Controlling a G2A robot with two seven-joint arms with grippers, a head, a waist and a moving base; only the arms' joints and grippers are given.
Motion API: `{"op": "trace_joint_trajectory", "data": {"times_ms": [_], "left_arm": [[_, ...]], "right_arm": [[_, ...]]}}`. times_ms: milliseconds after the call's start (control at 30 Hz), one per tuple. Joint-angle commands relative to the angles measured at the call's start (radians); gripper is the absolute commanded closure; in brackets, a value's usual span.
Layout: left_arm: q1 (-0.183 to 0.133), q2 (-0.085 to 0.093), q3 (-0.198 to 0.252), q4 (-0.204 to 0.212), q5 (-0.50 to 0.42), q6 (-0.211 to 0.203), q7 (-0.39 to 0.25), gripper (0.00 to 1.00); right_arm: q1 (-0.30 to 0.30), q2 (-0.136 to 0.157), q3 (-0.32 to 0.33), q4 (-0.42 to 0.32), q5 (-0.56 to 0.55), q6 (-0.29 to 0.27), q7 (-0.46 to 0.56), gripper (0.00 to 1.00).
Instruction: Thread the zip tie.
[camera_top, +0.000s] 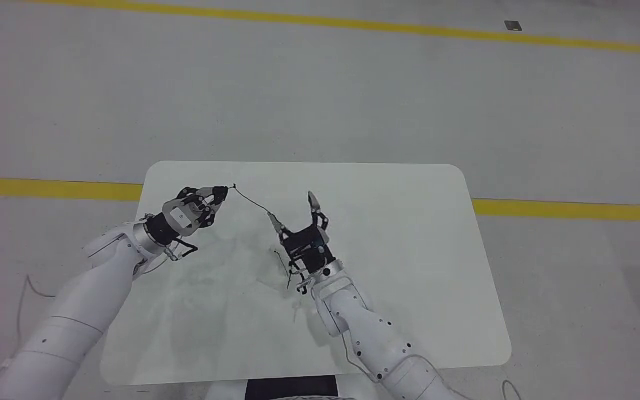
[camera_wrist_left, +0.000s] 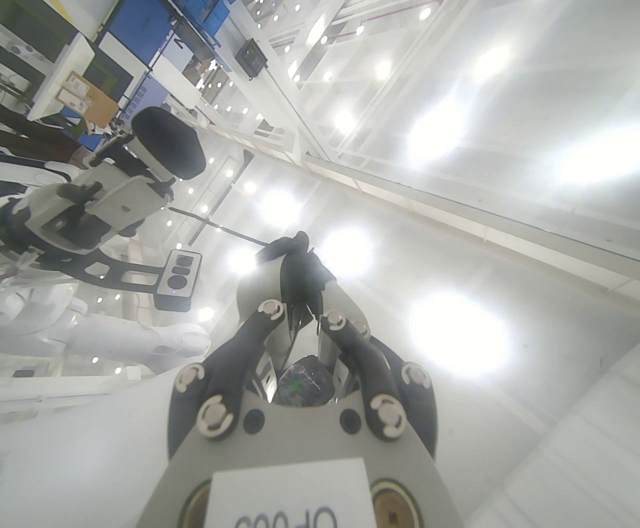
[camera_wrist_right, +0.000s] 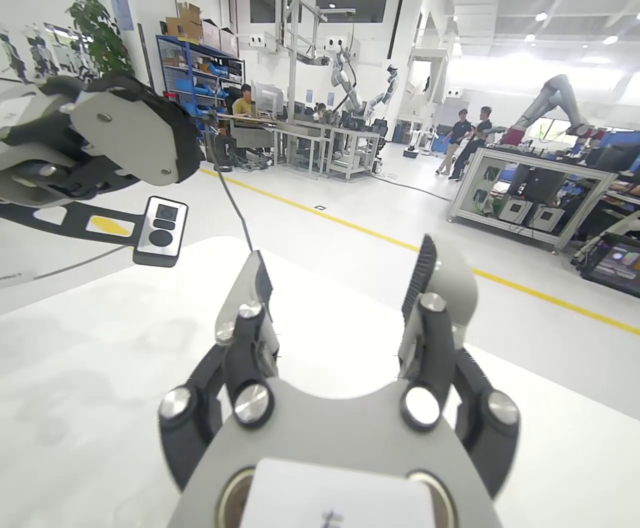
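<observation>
A thin black zip tie (camera_top: 255, 203) hangs in the air over the white table (camera_top: 420, 200), slanting from my left gripper (camera_top: 218, 193) down toward my right gripper (camera_top: 294, 213). The left gripper (camera_wrist_left: 300, 250) is shut on the zip tie (camera_wrist_left: 220, 227) at one end, and the strap sticks out sideways from its tips. My right gripper (camera_wrist_right: 342, 260) stands open, just above the table. The free end of the zip tie (camera_wrist_right: 235, 200) reaches the tip of one of its fingers (camera_wrist_right: 260, 280). The other finger (camera_wrist_right: 425, 270) stands well apart from it. The right wrist view also takes in the left gripper (camera_wrist_right: 125, 135), farther off.
Both grippers are over the far half of the table (camera_wrist_right: 100, 350). The table's far edge lies just beyond the left gripper. A yellow floor line (camera_top: 560, 208) runs behind the table. Workbenches (camera_wrist_right: 525, 195) stand far off in the room.
</observation>
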Motion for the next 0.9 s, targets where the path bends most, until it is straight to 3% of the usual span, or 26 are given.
{"op": "trace_joint_trajectory", "data": {"times_ms": [0, 167, 333, 400, 767, 867], "left_arm": [[0.000, 0.000, 0.000, 0.000, 0.000, 0.000, 0.000, 1.00], [0.000, 0.000, 0.000, 0.000, 0.000, 0.000, 0.000, 1.00], [0.000, 0.000, 0.000, 0.000, 0.000, 0.000, 0.000, 1.00], [0.000, 0.000, 0.000, 0.000, 0.000, 0.000, 0.000, 1.00], [0.000, 0.000, 0.000, 0.000, 0.000, 0.000, 0.000, 1.00], [0.006, -0.002, 0.009, -0.021, -0.012, 0.000, -0.001, 1.00]], "right_arm": [[-0.012, 0.001, 0.030, -0.023, 0.096, -0.051, 0.006, 0.00], [-0.047, 0.014, 0.149, -0.081, 0.367, -0.226, 0.038, 0.00], [-0.068, 0.021, 0.214, -0.114, 0.570, -0.335, 0.174, 0.00], [-0.079, 0.016, 0.226, -0.133, 0.739, -0.387, 0.222, 0.00], [-0.082, 0.016, 0.237, -0.137, 0.760, -0.370, 0.231, 0.00], [-0.094, 0.012, 0.272, -0.146, 0.927, -0.373, 0.245, 0.00]]}}
